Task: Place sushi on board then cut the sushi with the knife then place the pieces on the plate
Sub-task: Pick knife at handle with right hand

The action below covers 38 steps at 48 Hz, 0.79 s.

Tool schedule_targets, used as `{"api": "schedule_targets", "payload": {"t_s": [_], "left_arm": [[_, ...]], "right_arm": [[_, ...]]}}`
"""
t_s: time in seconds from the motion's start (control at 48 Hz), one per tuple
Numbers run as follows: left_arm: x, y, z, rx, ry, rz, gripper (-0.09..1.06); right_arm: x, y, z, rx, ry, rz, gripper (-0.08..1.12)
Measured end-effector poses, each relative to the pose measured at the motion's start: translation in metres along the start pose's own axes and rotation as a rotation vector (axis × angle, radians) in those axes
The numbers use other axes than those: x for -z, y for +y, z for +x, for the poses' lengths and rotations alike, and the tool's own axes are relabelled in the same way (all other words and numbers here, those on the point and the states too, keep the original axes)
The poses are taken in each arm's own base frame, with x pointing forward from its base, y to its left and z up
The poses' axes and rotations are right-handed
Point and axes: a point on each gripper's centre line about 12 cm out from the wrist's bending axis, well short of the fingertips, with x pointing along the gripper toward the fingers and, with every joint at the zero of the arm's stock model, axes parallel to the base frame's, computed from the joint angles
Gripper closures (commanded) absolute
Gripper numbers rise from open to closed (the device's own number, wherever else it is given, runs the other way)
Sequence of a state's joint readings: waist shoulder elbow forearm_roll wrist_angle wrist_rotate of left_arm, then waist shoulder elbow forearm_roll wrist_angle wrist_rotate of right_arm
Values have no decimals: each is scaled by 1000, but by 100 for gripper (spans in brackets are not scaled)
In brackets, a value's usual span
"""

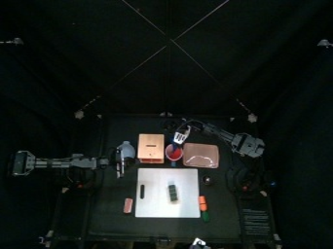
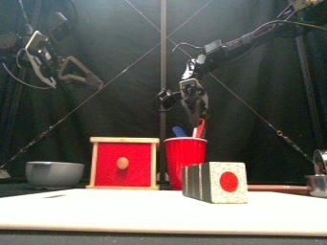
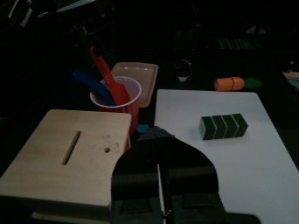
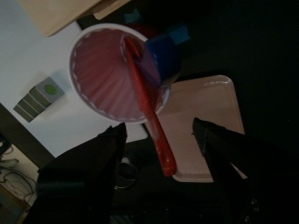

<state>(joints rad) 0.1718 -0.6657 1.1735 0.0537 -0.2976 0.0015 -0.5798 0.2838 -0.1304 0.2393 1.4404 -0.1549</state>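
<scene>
The dark green sushi roll (image 1: 172,192) (image 2: 215,182) lies on the white cutting board (image 1: 150,185). Behind the board stands the red cup (image 1: 176,154) (image 2: 185,161), holding a blue knife (image 4: 163,57) and a red knife (image 4: 149,105). My right gripper (image 1: 184,132) (image 2: 192,98) (image 4: 163,153) hangs open just above the cup, one jaw on each side of the red knife's handle, not closed on it. The pink tray (image 1: 204,155) sits to the cup's right. My left gripper (image 1: 124,156) (image 3: 159,179) rests shut and empty beside the wooden box (image 1: 152,147).
A blue-grey bowl (image 2: 54,173) stands at the far left in the front view. Small pink and orange toy foods lie left (image 1: 128,202) and right (image 1: 202,202) of the board. The wooden box's red drawer front (image 2: 124,163) faces the table's front.
</scene>
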Motion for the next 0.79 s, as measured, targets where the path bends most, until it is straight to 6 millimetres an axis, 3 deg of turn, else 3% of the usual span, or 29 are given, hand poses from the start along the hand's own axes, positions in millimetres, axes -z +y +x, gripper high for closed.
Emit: {"api": "schedule_targets", "payload": {"t_s": [0.229,0.667,0.792], "left_arm": [[1,0,0,2,3,0,95],[2,0,0,0,5,1,95],[2,0,0,-1,5,-4,95]], "right_arm": [[-1,2,6,-9,12,-2,27],[0,5,8,-20,25,-3,72],[2,6,8,-29,38,-1,78]]}}
